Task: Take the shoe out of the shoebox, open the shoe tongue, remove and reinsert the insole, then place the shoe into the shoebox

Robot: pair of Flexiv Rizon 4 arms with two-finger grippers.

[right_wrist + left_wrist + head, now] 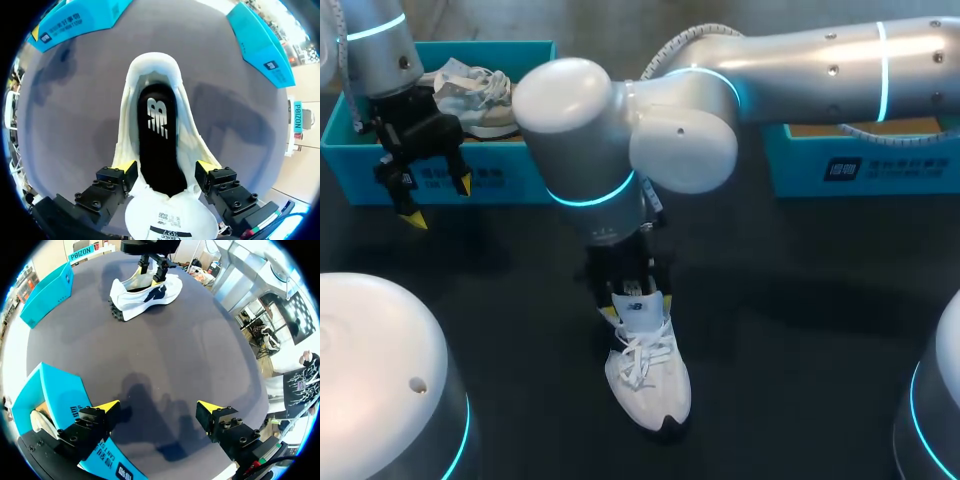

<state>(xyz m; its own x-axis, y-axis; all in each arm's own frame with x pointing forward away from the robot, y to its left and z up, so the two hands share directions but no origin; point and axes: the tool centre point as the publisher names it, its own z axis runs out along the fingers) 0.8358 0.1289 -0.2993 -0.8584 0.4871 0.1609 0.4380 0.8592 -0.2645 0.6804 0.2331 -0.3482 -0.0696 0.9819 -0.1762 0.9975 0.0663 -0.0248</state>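
Right end effector sits spread wide, straddling the mouth of the white shoe mid-desk; black insole lies exposed. We judge insole removal next: narrow and pinch its heel edge. Left end effector hangs wide by the far-left shoebox.

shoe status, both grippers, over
Left gripper open, empty, by shoebox. Right gripper astride shoe on table, grip unclear. Insole in, tongue back. Nothing in the way.
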